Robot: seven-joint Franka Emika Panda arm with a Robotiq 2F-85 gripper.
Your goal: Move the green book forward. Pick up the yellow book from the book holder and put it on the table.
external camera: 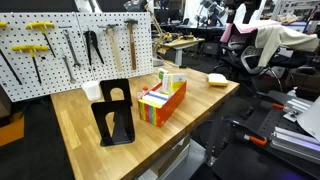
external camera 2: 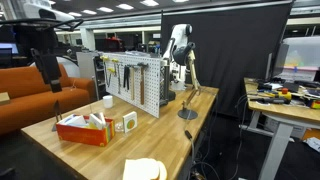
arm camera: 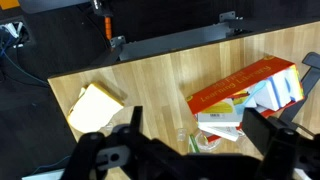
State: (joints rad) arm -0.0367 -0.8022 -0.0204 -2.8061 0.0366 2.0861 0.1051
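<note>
Orange holder [arm camera: 245, 85] lies below and just ahead of the gripper [arm camera: 190, 152], fingers [arm camera: 120, 145] spread wide and empty, green book [arm camera: 204, 140] between them; first step seemingly pending: descend, push it forward.

The book holder [external camera: 165, 98] is open on top, so its inside can be reached straight from above. In the wrist view the hand [arm camera: 195, 140] hangs above the bench [external camera: 75, 110] close to the holder, its 2 fingers wide apart and clear air below. A black bookend [external camera: 115, 122] stands upright just beside the holder's striped end and closes off that side. The pegboard [external camera: 60, 50] with hanging tools walls the back of the bench. Bare wood lies between the holder and the yellow pad [arm camera: 95, 106], which sits well apart near the bench edge
</note>
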